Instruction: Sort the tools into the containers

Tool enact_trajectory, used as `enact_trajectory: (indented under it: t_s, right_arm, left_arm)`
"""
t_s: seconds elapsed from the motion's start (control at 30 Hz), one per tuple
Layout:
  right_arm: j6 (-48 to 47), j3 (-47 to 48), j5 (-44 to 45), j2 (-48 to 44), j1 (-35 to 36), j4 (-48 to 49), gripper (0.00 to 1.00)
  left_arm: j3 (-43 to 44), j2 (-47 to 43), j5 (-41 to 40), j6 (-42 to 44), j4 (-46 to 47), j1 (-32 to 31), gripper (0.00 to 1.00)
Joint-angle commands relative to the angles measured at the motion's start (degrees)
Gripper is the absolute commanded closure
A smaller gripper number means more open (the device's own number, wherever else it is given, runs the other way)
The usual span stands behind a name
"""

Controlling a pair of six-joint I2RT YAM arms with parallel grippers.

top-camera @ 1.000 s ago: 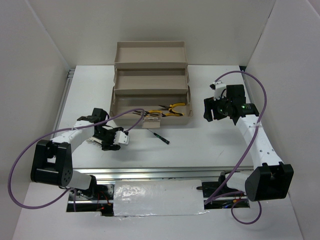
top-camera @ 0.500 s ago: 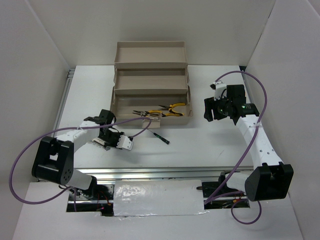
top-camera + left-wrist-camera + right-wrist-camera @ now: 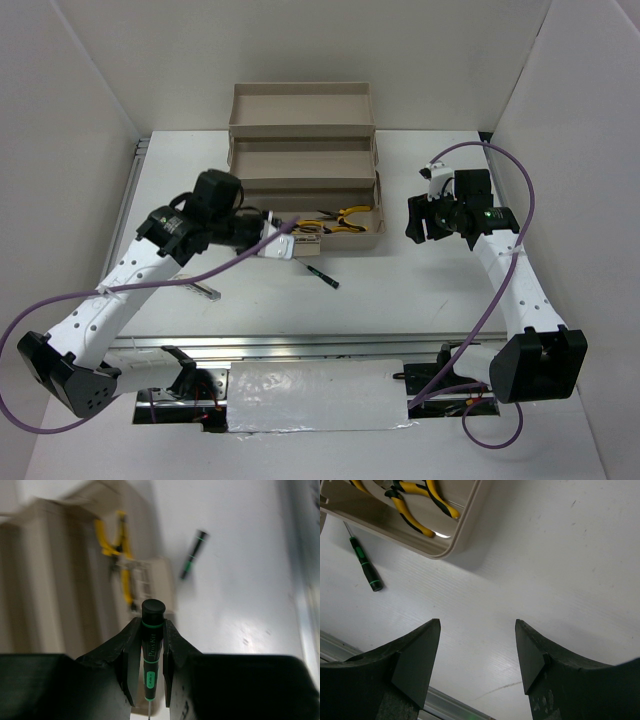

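My left gripper (image 3: 278, 243) is shut on a thin dark screwdriver (image 3: 151, 647) with green marks, held above the table just in front of the beige toolbox (image 3: 303, 160). A second screwdriver (image 3: 322, 274) lies on the table in front of the box; it also shows in the left wrist view (image 3: 194, 555) and the right wrist view (image 3: 364, 564). Yellow-and-black pliers (image 3: 345, 217) lie in the lowest tray, also seen from the left wrist (image 3: 120, 545) and the right wrist (image 3: 420, 500). My right gripper (image 3: 420, 221) is open and empty, right of the box.
A small grey metal tool (image 3: 205, 292) lies on the table at the left, under my left arm. The beige latch piece (image 3: 150, 582) sticks out at the box's front. The two upper tiers (image 3: 303, 105) step back behind the lowest tray. White walls close in the sides.
My left arm has risen from the table at the left and swung up and right to the toolbox front, carrying the screwdriver. The right arm has not moved.
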Motion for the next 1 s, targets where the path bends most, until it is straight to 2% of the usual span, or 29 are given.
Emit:
enact_trajectory:
  t_s: [0.0,0.03,0.07,0.23,0.4,0.5,0.6,0.7,0.73,0.77,0.83,0.93,0.97]
  right_arm:
    - [-0.72,0.28,-2.41,-1.73,-0.13,0.01,0.31]
    - [-0.81,0.1,-2.76,-1.73,0.3,0.19,0.31]
    - [-0.81,-0.25,-3.03,-1.65,0.57,0.37,0.3]
    - [-1.77,-0.43,-3.21,-0.94,3.29,0.28,0.3]
    - [-4.14,-2.36,-2.51,-3.4,6.01,0.99,0.25]
    - [-7.13,-3.15,-1.54,-4.63,8.65,0.28,0.22]
    - [-9.15,-4.12,-0.57,-5.95,11.81,-0.16,0.22]
    - [-10.39,-4.65,1.09,-6.22,16.71,-0.86,0.22]
    - [-10.65,-4.91,1.71,-6.13,18.4,-1.12,0.22]
    - [-10.56,-4.91,2.58,-5.78,20.24,-1.13,0.25]
    - [-9.51,-4.82,5.13,-4.64,25.51,-0.69,0.29]
    - [-7.14,-3.86,9.52,-1.04,33.16,1.07,0.34]
    - [-6.44,-3.42,10.93,1.49,35.09,2.38,0.36]
  left_arm:
    - [9.1,2.63,-0.95,-16.39,9.68,-0.35,1.0]
    - [10.08,4.55,-5.84,-19.9,18.61,-0.26,1.0]
    - [11.3,6.31,-7.55,-20.54,21.74,0.08,1.0]
    - [24.4,22.91,-8.7,-19.07,31.5,3.51,0.98]
    - [39.66,39.77,-7.31,-16.59,29.07,5.27,0.96]
    - [43.05,45.07,-7.56,-18.0,29.67,6.68,0.9]
    - [37.79,44.39,-7.12,-18.09,35.82,7.38,0.74]
    - [36.09,43.24,-7.04,-20.62,38.12,7.56,0.43]
    - [37.14,43.07,-6.77,-21.77,37.34,7.56,0.07]
    - [38.29,42.98,-6.77,-23.26,36.28,7.65,0.01]
    - [41.19,40.53,-5.9,-29.93,34.87,8.78,0.01]
    - [37.17,31.76,-3.96,-39.6,39.42,11.94,0.01]
    - [33.15,25.9,-5.0,-42.23,41.09,12.91,0.01]
